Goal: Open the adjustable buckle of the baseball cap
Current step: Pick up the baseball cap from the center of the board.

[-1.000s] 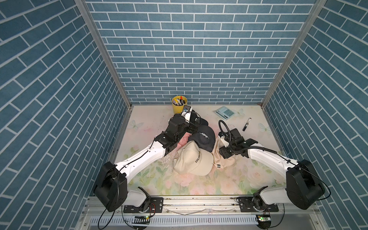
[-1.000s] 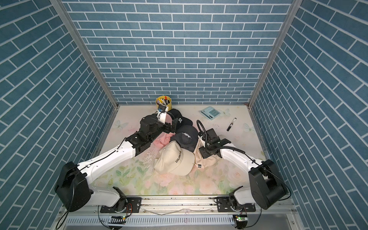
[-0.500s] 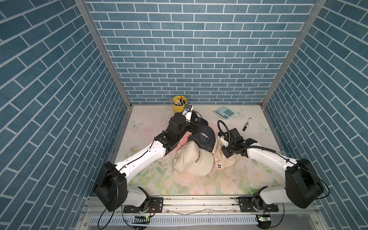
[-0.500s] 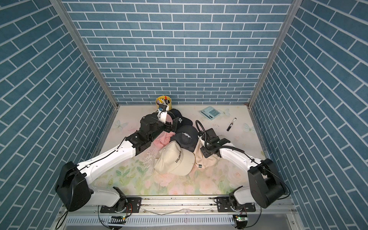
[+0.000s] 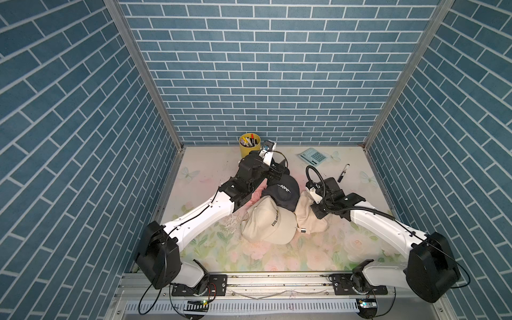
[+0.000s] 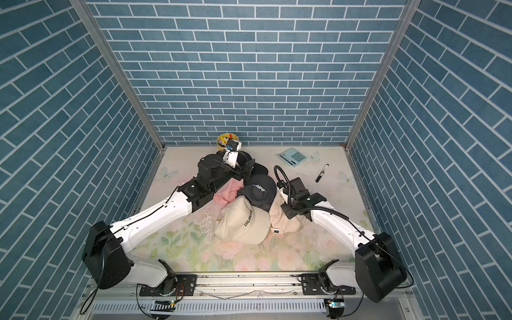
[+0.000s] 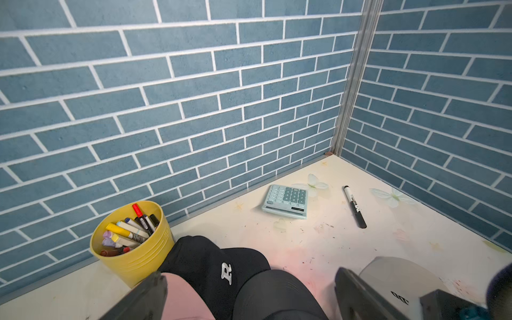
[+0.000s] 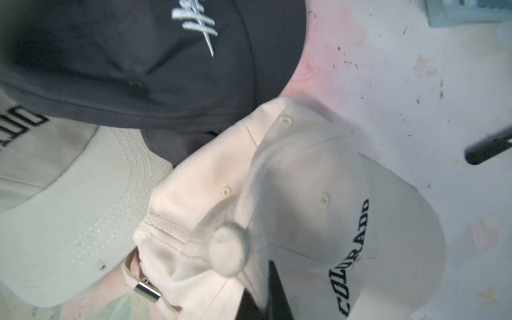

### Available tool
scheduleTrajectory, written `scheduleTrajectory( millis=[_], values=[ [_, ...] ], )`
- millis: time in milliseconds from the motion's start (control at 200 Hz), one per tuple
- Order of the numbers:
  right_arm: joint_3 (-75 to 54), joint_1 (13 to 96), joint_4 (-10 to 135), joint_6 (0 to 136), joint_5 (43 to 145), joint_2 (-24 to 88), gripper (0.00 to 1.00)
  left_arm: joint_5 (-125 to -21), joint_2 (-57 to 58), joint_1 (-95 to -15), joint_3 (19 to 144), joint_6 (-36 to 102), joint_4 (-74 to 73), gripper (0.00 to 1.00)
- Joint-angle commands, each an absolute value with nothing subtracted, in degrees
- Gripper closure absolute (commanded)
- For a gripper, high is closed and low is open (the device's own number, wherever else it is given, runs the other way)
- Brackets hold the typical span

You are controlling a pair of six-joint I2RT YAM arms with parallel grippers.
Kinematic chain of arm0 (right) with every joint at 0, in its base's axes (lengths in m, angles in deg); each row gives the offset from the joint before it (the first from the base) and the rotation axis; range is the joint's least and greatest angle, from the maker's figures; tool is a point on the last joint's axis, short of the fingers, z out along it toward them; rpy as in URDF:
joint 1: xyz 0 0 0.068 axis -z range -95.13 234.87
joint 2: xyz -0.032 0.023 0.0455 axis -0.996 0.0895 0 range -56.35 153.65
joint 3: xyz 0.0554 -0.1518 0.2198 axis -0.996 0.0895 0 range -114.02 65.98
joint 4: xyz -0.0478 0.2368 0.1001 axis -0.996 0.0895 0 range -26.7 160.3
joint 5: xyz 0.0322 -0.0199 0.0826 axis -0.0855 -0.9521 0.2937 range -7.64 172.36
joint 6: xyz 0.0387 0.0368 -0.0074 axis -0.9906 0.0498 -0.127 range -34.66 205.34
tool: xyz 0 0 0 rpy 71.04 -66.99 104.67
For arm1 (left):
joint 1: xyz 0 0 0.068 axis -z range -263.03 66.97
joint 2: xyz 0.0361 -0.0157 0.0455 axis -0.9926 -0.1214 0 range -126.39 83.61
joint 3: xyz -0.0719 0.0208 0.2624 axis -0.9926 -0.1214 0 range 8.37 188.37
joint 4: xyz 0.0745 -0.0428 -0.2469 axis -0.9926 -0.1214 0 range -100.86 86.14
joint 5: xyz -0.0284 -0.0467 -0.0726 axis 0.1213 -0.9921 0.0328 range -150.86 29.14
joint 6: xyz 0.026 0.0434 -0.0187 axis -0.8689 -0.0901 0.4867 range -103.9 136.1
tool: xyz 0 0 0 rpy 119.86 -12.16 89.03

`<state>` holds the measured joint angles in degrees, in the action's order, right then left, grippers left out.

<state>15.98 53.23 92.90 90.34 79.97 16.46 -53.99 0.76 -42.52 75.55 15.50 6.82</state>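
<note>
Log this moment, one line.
left gripper open over black fabric R-logo cap; right gripper shut on cream cotton COLORADO cap; silver metal buckle untouched

Blue brick walls [image 5: 277, 69], floral tabletop [image 5: 279, 257]

Staged robot test cell, lab-type. Blue brick-print wall panels [image 5: 271, 83] on three sides, joined by aluminium corner posts [image 5: 144, 72]. Floral printed tabletop [image 5: 277, 257]. Left arm [image 5: 199, 219] and right arm [image 5: 382, 224] bolted to front aluminium rail [image 5: 277, 281]; slotted cable duct [image 5: 277, 307] below.
</note>
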Motion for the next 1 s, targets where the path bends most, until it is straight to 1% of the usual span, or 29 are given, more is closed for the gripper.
scheduleTrajectory(
  millis=[0,50,100,230,325,425,550,630,755,820,995],
  values=[
    [10.09,55.78,96.80,93.08,84.35,11.22,1.00,-56.48,0.87,-41.99,78.55,12.10,9.63,0.00],
    [7.51,58.28,98.37,93.08,87.12,10.31,1.00,-56.96,0.60,-41.90,79.17,10.50,10.99,0.00],
    [4.85,61.24,100.21,92.85,92.57,10.17,1.00,-57.08,0.50,-41.84,79.42,8.82,12.74,0.00],
    [-2.44,67.96,104.10,91.88,103.39,12.33,1.00,-56.71,1.20,-41.81,76.76,4.51,19.97,0.00],
    [-8.98,71.63,108.06,91.68,110.91,15.62,1.00,-56.38,2.56,-41.59,71.86,1.07,26.80,0.00],
    [-14.56,76.59,110.54,90.18,120.89,18.94,1.00,-56.90,4.39,-40.77,65.08,-5.24,36.16,0.05],
    [-17.50,82.98,106.32,84.73,135.42,21.41,1.00,-59.31,6.13,-40.33,57.06,-9.05,46.70,0.08],
    [-20.30,85.05,104.75,81.62,142.04,23.58,1.00,-60.42,6.61,-39.16,53.08,-12.14,50.87,0.11],
    [-25.54,85.30,108.62,81.80,147.19,27.13,1.00,-55.95,4.61,-34.60,48.46,-25.03,55.45,0.11],
    [-26.44,85.30,109.83,81.98,148.00,27.92,1.00,-53.09,2.18,-32.88,47.08,-31.09,59.92,0.09],
    [-25.58,85.28,110.43,81.62,150.53,27.17,1.00,-51.82,-2.72,-32.67,50.94,-35.69,59.61,0.08]
  ],
)
